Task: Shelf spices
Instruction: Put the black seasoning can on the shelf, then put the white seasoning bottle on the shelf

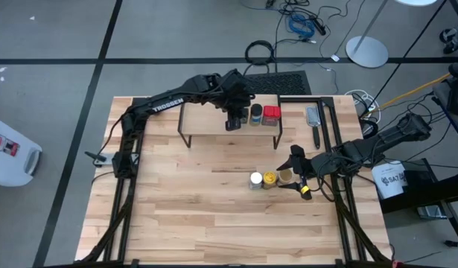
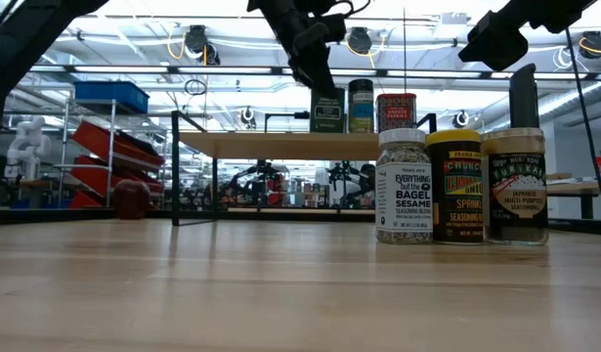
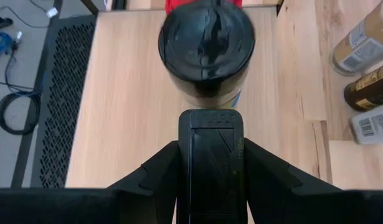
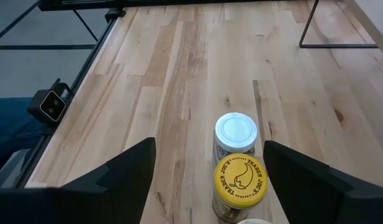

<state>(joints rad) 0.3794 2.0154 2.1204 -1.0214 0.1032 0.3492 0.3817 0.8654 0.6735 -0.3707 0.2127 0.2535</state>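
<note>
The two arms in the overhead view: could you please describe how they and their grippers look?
Both are dark, jointed arms. The left arm bears white TROSSEN lettering. The left gripper is blocky and black. The right gripper has two pointed black fingers, with a yellow part beside it.

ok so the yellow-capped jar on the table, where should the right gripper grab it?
By the body just under the cap, coming from above. The yellow-capped jar stands upright, mid-row, close beside the white-capped jar and the tan-topped jar, so its row sides are blocked. The right gripper, open, should straddle the two free sides.
</note>
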